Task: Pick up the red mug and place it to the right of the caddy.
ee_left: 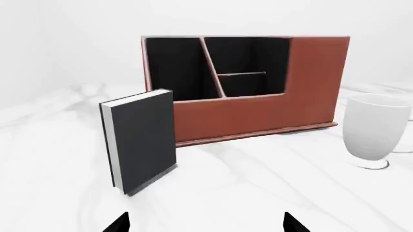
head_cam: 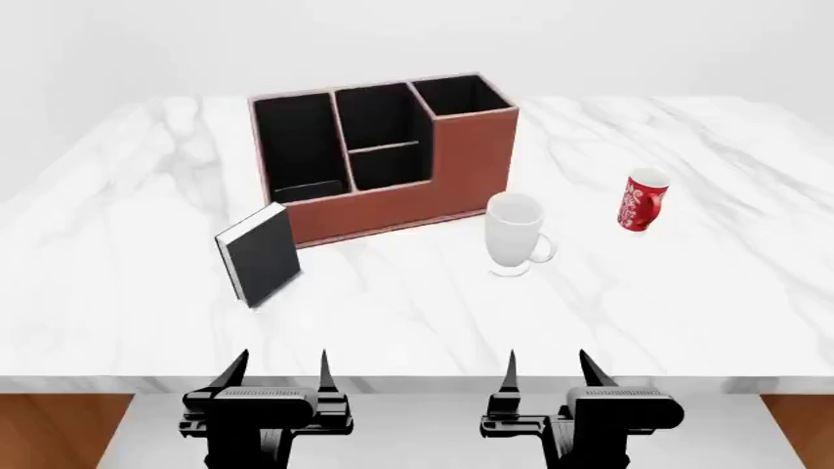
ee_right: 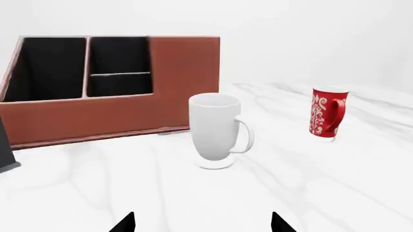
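Bright, even, shadowless simulator light; sharp renders, no glare or blur.

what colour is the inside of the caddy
Black lining in the caddy compartments, clearest in the head view.

The bench (head_cam: 678, 293) is glossy white grey-veined marble, the caddy (head_cam: 450, 191) matt reddish-brown, leather-like outside and flat black inside, the red mug (head_cam: 643, 201) and white mug (head_cam: 514, 233) smooth, probably glazed ceramic, and the book (head_cam: 265, 254) dull black-covered with pale paper edges.
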You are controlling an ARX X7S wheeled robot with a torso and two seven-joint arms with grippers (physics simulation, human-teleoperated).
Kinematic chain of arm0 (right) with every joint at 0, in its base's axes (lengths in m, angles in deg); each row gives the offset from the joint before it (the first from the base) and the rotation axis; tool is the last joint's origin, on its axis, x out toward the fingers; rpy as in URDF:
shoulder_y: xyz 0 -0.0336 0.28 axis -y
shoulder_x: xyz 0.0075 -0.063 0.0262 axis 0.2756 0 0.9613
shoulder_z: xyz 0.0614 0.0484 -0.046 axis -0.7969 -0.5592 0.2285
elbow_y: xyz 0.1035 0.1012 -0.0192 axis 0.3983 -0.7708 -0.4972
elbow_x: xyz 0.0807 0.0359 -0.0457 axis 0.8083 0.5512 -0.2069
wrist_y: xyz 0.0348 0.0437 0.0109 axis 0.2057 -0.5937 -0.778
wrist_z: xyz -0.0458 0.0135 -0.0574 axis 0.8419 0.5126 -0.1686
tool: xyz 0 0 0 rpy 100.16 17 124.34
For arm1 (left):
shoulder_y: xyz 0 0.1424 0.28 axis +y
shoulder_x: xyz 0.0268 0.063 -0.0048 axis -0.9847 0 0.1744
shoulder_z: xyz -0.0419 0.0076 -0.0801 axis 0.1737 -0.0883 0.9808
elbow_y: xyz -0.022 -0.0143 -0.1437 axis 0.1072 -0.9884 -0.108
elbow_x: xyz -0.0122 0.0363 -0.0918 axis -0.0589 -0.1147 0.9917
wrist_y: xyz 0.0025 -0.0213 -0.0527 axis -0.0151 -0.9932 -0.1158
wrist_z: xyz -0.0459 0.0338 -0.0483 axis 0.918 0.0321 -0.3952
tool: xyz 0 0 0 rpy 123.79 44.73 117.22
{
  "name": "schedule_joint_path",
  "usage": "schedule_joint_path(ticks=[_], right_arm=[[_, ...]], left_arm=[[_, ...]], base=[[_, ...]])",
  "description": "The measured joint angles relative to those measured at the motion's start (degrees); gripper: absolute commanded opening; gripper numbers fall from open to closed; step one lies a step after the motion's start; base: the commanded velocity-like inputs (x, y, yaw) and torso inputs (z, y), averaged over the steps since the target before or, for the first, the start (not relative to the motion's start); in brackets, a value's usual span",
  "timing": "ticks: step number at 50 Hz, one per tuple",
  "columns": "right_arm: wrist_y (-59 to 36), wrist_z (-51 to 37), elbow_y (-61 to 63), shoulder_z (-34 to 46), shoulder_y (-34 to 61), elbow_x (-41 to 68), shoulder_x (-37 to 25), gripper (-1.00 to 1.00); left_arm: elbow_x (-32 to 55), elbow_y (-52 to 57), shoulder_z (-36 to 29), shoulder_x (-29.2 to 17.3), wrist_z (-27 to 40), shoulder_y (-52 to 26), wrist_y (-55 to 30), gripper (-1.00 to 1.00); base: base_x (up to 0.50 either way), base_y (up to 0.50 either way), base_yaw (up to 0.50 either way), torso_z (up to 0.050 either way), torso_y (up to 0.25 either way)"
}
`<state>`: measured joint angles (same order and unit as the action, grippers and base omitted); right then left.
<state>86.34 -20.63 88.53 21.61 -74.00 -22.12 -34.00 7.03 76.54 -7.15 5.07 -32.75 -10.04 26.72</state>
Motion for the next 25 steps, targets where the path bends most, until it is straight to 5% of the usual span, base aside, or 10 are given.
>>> schedule_joint_path(ticks=[5, 25], right_arm=[[0.11, -0.56, 0.04, 0.63, -0.07, 0.35, -0.47, 1.0], [-2.27, -2.02, 1.1, 3.15, 0.07, 4.47, -2.94, 1.0]], left_arm=[[0.47, -0.05, -0.55, -0.45, 0.54, 0.07, 0.12, 1.0], [2.85, -0.35, -3.25, -2.88, 3.4, 0.17, 0.64, 1.0]], base=[[0.0, 0.0, 0.0, 0.0, 0.0], [0.0, -0.5, 0.0, 0.0, 0.0]])
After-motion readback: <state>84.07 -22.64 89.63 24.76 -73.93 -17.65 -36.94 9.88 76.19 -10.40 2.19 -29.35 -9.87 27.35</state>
